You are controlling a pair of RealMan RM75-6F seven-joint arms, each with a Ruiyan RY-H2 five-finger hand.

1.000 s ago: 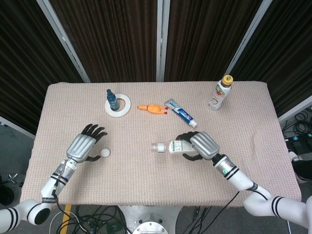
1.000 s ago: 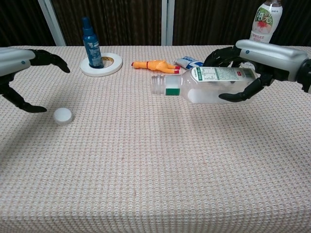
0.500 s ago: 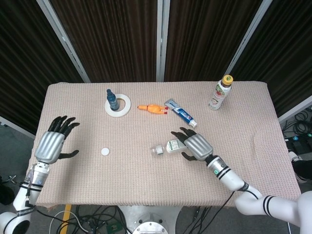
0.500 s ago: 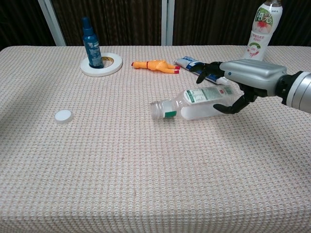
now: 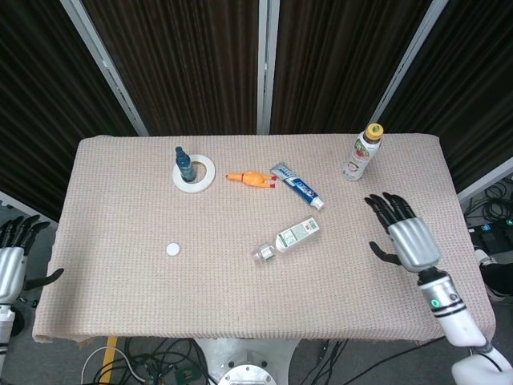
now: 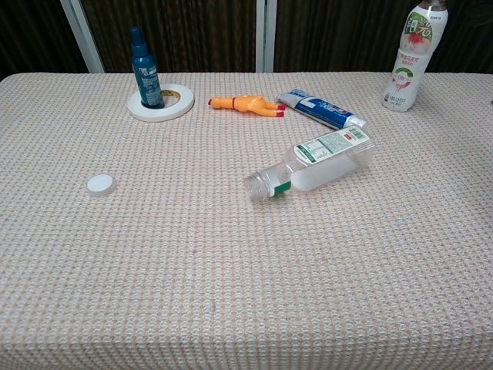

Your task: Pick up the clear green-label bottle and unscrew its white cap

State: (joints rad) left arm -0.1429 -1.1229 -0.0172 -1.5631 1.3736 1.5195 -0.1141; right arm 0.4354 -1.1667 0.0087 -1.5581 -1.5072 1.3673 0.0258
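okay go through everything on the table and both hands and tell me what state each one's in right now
Clear green-label bottle: lying on its side, uncapped.
White cap: flat on cloth, apart.
Blue spray bottle: upright inside white tape ring.
Yellow-capped drink bottle: upright, capped.
Toothpaste tube: lying flat.
Left hand: open.
Right hand: open.

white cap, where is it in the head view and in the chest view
Head view: the white cap lies alone on the tablecloth, left of centre, well left of the lying clear bottle.
Chest view: the white cap lies at the left, at mid height, on the tablecloth.
Shared landmark: the blue bottle standing in the white tape ring, farther back on the table than the cap in both views.
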